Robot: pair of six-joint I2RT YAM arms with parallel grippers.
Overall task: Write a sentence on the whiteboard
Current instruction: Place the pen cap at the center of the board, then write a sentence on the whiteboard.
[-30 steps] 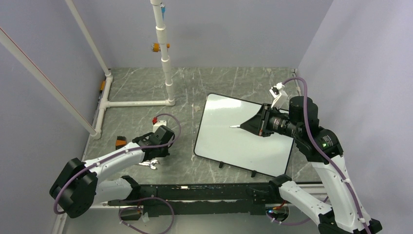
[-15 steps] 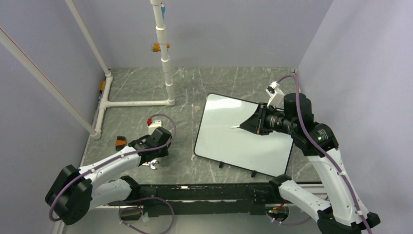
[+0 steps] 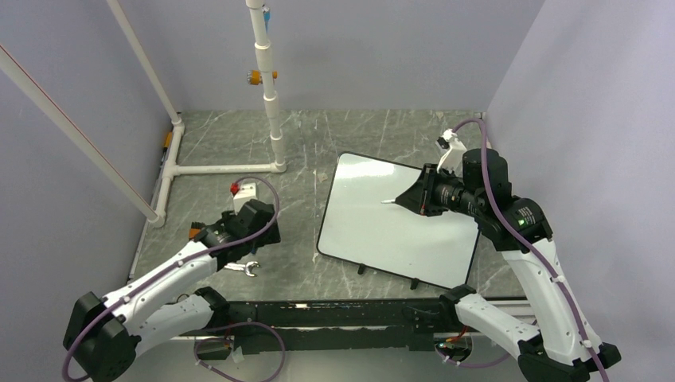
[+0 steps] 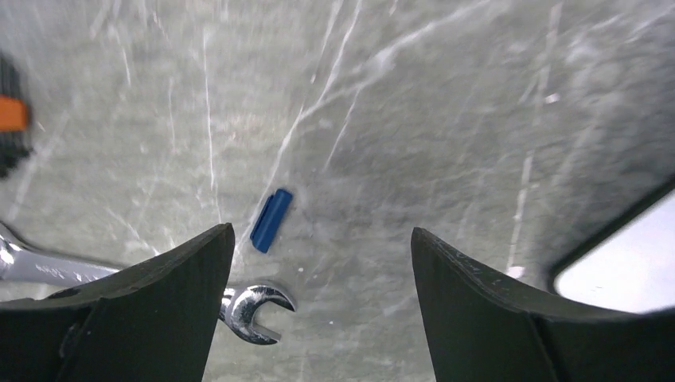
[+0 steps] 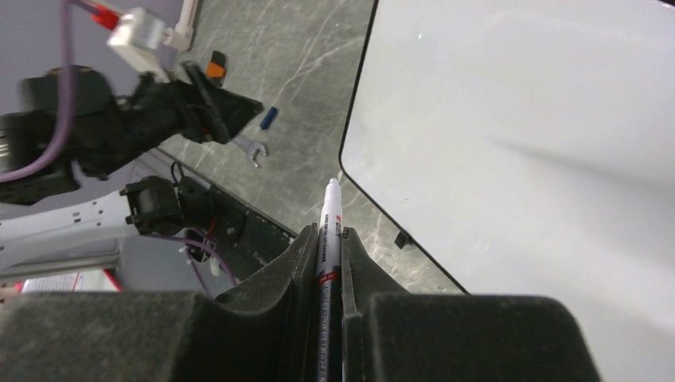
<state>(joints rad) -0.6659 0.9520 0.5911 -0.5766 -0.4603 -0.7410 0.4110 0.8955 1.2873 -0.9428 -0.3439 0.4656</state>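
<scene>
Top external view: the whiteboard (image 3: 374, 231) lies flat on the grey marble table (image 3: 318, 143), directly beneath the right claw (image 3: 414, 199) and stretching out ahead of its fingertips, glossy white inside a thin black rim. That claw is clamped on a white marker (image 3: 390, 202), whose tip juts forward from between the fingers over the board's upper middle. Whether the tip touches the surface cannot be told.

From the right wrist, the marker (image 5: 329, 231) runs straight out between the two pressed-together black fingers (image 5: 294, 263), with the whiteboard (image 5: 517, 143) filling the space ahead and to the right of them.

Well off to the right claw's far side, the left claw (image 3: 232, 248) hangs over bare table with its jaws spread wide and nothing between them. Seen from the left wrist, the left claw (image 4: 318, 231) frames a small blue cap (image 4: 271, 220) lying just ahead of its gap. A steel wrench (image 4: 255, 306) lies partly under its left finger (image 4: 159, 302), and a corner of the whiteboard (image 4: 621, 255) shows past its right finger. An orange and black object (image 4: 12, 119) sits far out to its left.
</scene>
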